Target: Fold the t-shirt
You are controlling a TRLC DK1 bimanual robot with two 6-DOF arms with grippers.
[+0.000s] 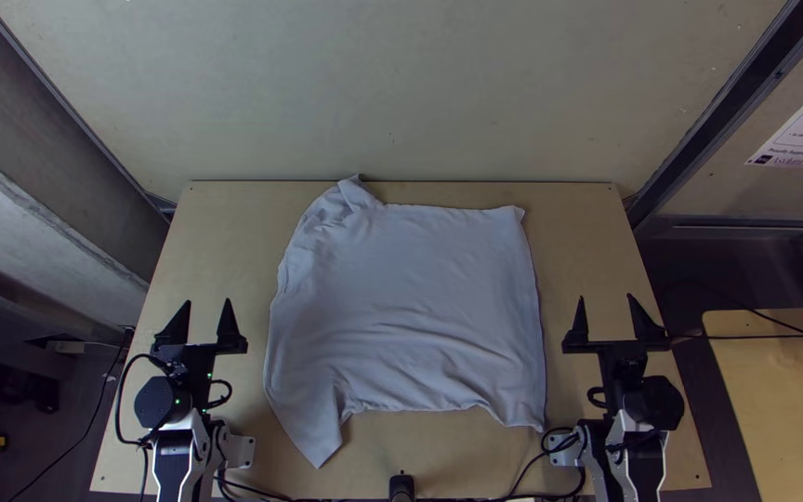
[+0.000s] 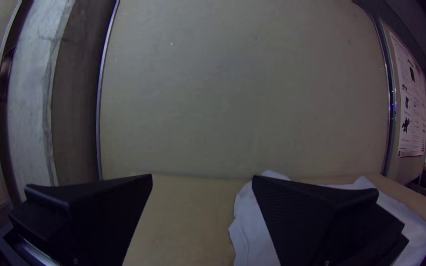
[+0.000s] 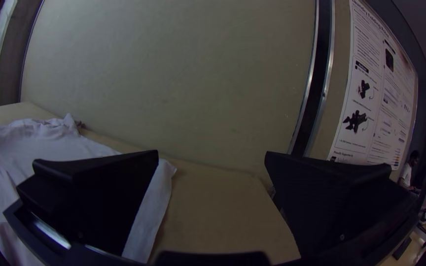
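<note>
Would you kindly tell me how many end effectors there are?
2: the left end effector, open, left of the t-shirt; the right end effector, open, right of it.

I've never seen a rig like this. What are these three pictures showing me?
The machine is a pair of jointed arms, white with black joints: left arm and right arm. One picture looks down from high above; the other two come from cameras on the arms' wrists, each looking out past its own jaws. On the light wooden table lies a pale cloth t-shirt, spread out, wrinkled, its far-left corner bunched. The wide, flat black jaws stand open, one pair on either side, holding nothing.
</note>
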